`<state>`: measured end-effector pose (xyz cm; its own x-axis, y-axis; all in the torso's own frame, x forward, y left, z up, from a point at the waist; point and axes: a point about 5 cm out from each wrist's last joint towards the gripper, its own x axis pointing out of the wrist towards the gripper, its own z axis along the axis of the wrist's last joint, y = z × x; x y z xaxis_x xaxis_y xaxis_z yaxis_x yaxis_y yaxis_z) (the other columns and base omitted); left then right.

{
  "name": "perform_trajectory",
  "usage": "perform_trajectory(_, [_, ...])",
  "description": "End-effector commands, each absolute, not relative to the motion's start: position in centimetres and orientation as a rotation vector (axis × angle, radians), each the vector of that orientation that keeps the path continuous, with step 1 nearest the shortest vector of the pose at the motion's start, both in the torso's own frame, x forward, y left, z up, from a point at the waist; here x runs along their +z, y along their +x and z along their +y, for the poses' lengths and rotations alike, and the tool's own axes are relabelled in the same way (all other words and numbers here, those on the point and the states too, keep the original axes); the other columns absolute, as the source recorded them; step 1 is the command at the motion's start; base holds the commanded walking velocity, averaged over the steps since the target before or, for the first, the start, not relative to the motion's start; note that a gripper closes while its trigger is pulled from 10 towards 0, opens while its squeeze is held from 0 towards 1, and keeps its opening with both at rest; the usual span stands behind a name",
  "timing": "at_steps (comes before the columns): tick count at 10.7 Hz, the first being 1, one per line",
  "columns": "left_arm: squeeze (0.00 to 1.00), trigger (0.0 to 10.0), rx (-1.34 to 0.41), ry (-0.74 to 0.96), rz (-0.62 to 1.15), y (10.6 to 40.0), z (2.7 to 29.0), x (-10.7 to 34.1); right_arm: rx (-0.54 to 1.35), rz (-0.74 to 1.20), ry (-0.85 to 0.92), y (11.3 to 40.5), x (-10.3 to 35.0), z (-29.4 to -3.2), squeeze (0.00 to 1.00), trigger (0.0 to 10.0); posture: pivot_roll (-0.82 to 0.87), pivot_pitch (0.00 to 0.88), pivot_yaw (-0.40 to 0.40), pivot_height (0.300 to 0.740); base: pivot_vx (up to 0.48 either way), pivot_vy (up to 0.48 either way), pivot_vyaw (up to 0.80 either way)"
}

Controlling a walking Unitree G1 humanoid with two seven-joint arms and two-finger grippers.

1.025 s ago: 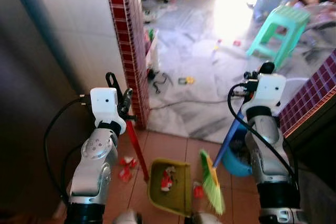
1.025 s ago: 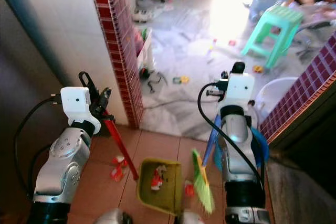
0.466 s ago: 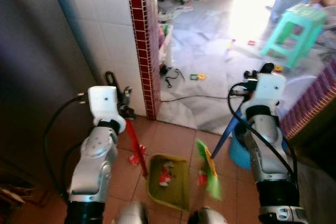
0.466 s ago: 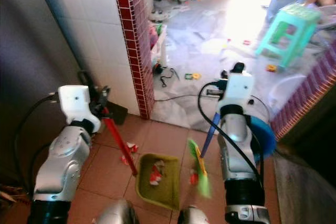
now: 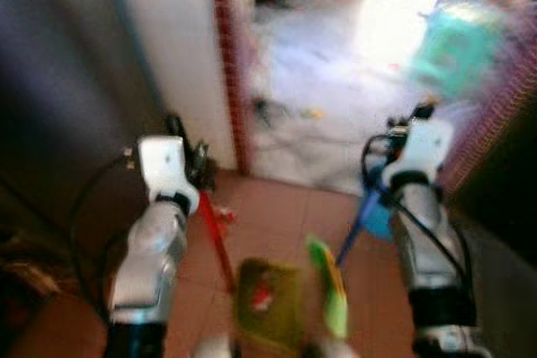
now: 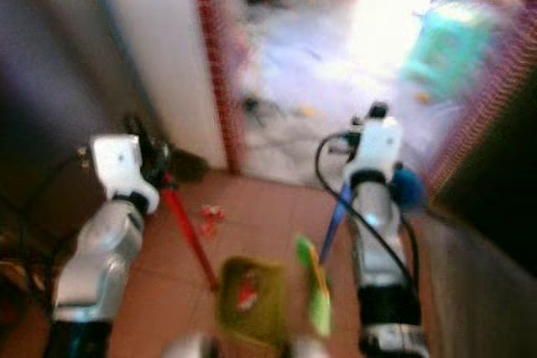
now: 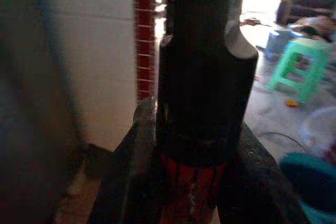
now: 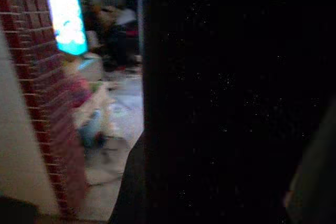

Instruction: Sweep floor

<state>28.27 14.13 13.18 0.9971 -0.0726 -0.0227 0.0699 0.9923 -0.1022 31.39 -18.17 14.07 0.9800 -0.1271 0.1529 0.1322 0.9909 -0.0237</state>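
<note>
The head views are blurred. My left gripper (image 5: 195,175) is shut on the red handle (image 5: 216,241) of a yellow-green dustpan (image 5: 267,301), which rests on the terracotta tiles in front of me. A red and white scrap (image 5: 262,295) lies inside the pan. My right gripper (image 5: 409,127) is shut on the blue handle (image 5: 352,228) of a broom, whose green bristles (image 5: 329,291) hang just right of the pan. In the left wrist view the fingers (image 7: 142,182) clamp the handle's black and red end (image 7: 197,103). Another scrap (image 6: 210,214) lies on the tiles left of the pan.
A red-tiled wall edge (image 5: 226,56) and white wall stand ahead on the left, with a dark door further left. A blue bucket (image 5: 382,215) sits by my right arm. Beyond the doorway lie a littered grey floor and a green stool (image 5: 457,44).
The whole picture has shifted and gone blurry, so the camera is moving. Both grippers keep the same hold on the dustpan handle and the broom.
</note>
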Motion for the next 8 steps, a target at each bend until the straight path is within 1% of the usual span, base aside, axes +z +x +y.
perform_trajectory(1, [0.0, 10.0, -0.066, -0.141, -0.055, 28.7, 14.2, 15.0, -0.132, -0.193, -0.059, 31.7, 15.2, -18.1, 0.0, 10.0, -0.07, 0.0, 0.031, 0.74, 0.0, 0.0, -0.8])
perform_trajectory(2, [0.0, 10.0, -0.05, -0.132, -0.053, 28.7, 14.4, 15.0, -0.131, -0.195, -0.061, 31.8, 15.2, -18.0, 0.0, 10.0, -0.07, 0.0, 0.031, 0.74, 0.0, 0.0, -0.8])
perform_trajectory(4, [0.0, 10.0, -0.072, -0.165, -0.062, 28.8, 14.3, 15.2, -0.129, -0.194, -0.065, 31.7, 15.2, -18.1, 0.0, 10.0, -0.07, 0.0, 0.03, 0.74, 0.0, 0.0, -0.8])
perform_trajectory(5, [0.0, 10.0, -0.079, -0.185, -0.068, 28.7, 14.7, 15.0, -0.129, -0.194, -0.069, 31.6, 15.2, -18.1, 0.0, 10.0, -0.07, 0.0, 0.028, 0.74, 0.0, 0.0, -0.8])
perform_trajectory(6, [0.0, 10.0, -0.104, -0.161, -0.086, 28.6, 14.8, 15.0, -0.129, -0.192, -0.074, 31.7, 15.2, -18.2, 0.0, 10.0, -0.07, 0.0, 0.023, 0.74, 0.0, 0.0, -0.8])
perform_trajectory(7, [0.0, 10.0, -0.087, -0.159, -0.091, 28.5, 15.0, 15.0, -0.127, -0.19, -0.073, 31.6, 15.1, -18.3, 0.0, 10.0, -0.07, 0.0, 0.017, 0.74, 0.0, 0.0, -0.8])
perform_trajectory(8, [0.0, 10.0, -0.07, -0.168, -0.093, 28.6, 15.3, 15.1, -0.122, -0.189, -0.07, 31.6, 15.1, -18.2, 0.0, 10.0, -0.07, 0.0, 0.015, 0.74, 0.0, 0.0, 0.0])
